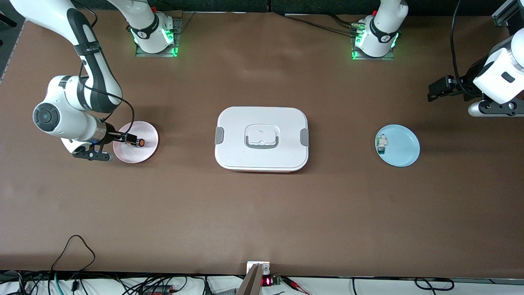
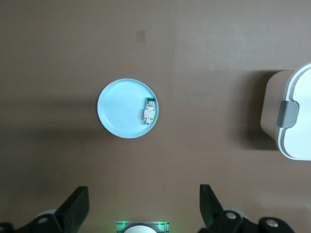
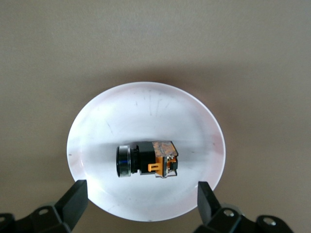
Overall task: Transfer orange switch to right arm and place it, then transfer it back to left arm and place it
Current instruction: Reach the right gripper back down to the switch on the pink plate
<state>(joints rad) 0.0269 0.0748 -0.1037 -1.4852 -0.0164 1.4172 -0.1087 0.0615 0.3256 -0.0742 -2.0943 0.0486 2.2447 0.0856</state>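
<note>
The orange switch lies on its side on a pink plate toward the right arm's end of the table. In the right wrist view the switch is black with an orange end, in the middle of the plate. My right gripper hangs open just over the plate, its fingers spread wider than the switch and not touching it. My left gripper waits open and empty over bare table at the left arm's end. The white box stands mid-table between the two plates.
A blue plate with a small white-and-green component lies toward the left arm's end; both show in the left wrist view, plate and component, with the box's corner. Cables run along the table edge nearest the front camera.
</note>
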